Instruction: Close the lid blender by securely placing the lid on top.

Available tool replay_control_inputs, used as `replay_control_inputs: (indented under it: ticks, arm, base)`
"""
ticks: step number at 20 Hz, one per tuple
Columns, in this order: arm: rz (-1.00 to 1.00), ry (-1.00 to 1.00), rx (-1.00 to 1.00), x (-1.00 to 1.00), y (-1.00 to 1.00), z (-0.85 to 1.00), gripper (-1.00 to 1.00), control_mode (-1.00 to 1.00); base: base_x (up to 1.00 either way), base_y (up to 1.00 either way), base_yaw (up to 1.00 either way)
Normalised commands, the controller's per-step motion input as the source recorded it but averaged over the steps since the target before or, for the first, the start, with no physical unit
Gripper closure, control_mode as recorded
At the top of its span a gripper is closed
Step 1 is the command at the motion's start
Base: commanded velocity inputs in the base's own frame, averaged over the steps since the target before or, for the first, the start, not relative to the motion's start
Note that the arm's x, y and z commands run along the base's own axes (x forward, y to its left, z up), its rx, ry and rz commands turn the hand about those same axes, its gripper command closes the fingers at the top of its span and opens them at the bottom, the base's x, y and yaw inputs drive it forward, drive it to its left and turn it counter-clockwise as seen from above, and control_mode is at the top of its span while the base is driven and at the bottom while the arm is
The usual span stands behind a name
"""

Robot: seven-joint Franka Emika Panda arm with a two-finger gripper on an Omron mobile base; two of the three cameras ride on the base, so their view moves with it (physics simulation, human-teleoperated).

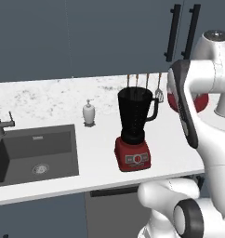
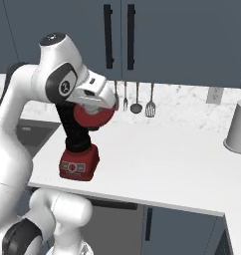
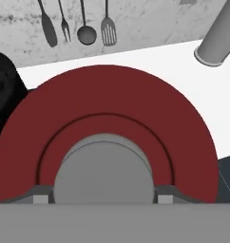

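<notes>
- The two-finger gripper (image 3: 103, 199) is closed on the small round red disc-shaped lid (image 3: 112, 109); in the hand view its dark tips clasp the grey knob at the disc's middle, and the red rim spreads out on all sides of the fingers
- The lid hangs in the air, clear of the white counter (image 2: 167, 164), just beside the mouth of the tall black blender jar on its red square base (image 1: 134, 128)
- The turning relation: the jar lies to one side of the fingers, its black edge at the left border of the hand view, so the lid is not yet centred over the open mouth; the jar's long axis stands upright
- My judgement: the next move is a sideways carry, then a level descent
- Beyond the fingers hang metal utensils (image 3: 79, 23) on the wall, with a grey cylindrical canister (image 3: 219, 38) well apart
</notes>
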Motion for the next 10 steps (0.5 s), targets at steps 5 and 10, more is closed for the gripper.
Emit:
replay_control_inputs:
  ticks: [5, 10]
  arm:
    - [0.01, 0.17, 0.00, 0.29, 0.70, 0.56, 1.00, -1.00]
    - [0.02, 0.21, 0.00, 0.43, 0.74, 0.00, 1.00, -1.00]
  base:
    - [0.00, 0.00, 0.00]
    - [0.00, 0.00, 0.00]
